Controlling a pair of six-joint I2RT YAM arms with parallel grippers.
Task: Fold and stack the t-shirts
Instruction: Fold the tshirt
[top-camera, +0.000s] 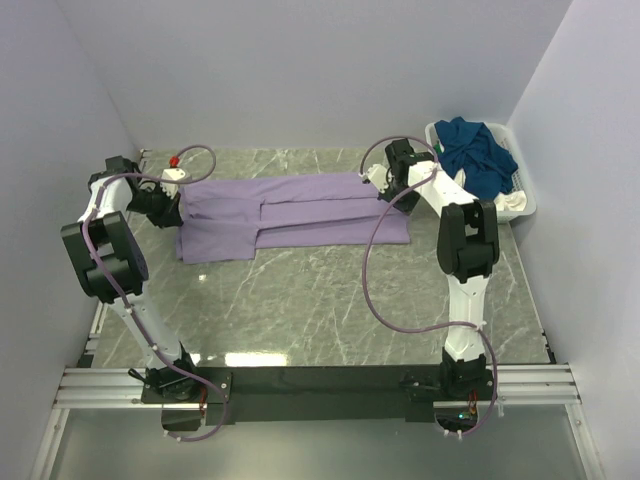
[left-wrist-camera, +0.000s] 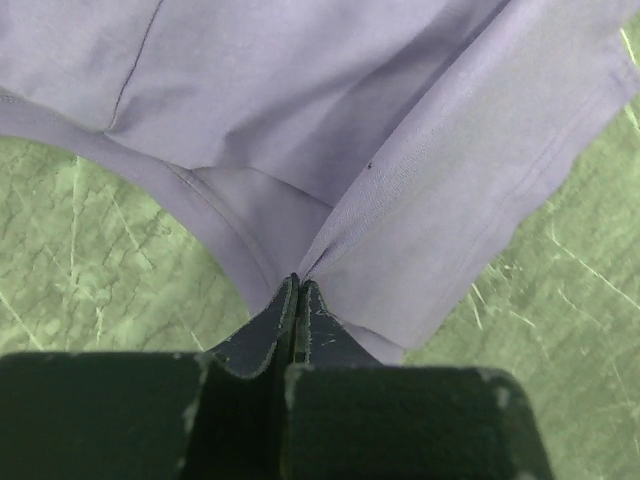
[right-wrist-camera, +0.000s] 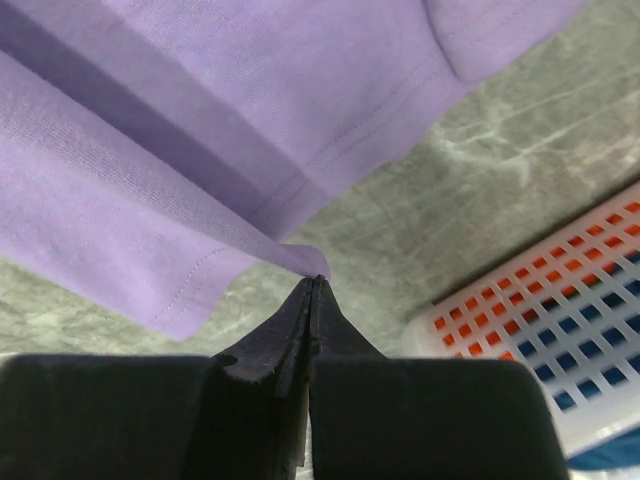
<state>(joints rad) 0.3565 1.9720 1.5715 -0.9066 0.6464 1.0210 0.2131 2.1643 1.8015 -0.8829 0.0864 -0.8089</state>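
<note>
left gripper (left-wrist-camera: 298, 287): jaws pressed together on a pinch of lilac cloth; in the left wrist view the fabric gathers into a crease that runs straight into the tips
right gripper (right-wrist-camera: 317, 281): jaws closed tight, a corner of the same lilac cloth caught at the very tips, its stitched hem just left of them
grippers from above: left gripper (top-camera: 172, 203) at the left end of the cloth, right gripper (top-camera: 385, 187) at its right end, well apart
lilac t-shirt (top-camera: 290, 215): lies as a long band across the upper middle of the top view, reaching from one gripper to the other, its long sides folded in so that overlapping layers show along its length; the left end is broader and reaches lower in the frame than the right
lilac t-shirt up close (left-wrist-camera: 420, 140): a curved seamed edge sweeps through the left half of the left wrist view
table (top-camera: 320, 300): green-grey marbled top, bare below the shirt
basket (top-camera: 521, 203): white, slatted, at the upper right of the top view, just right of the right gripper; its corner shows at the lower right of the right wrist view (right-wrist-camera: 560, 330)
teal t-shirt (top-camera: 476, 150): bunched inside the basket
</note>
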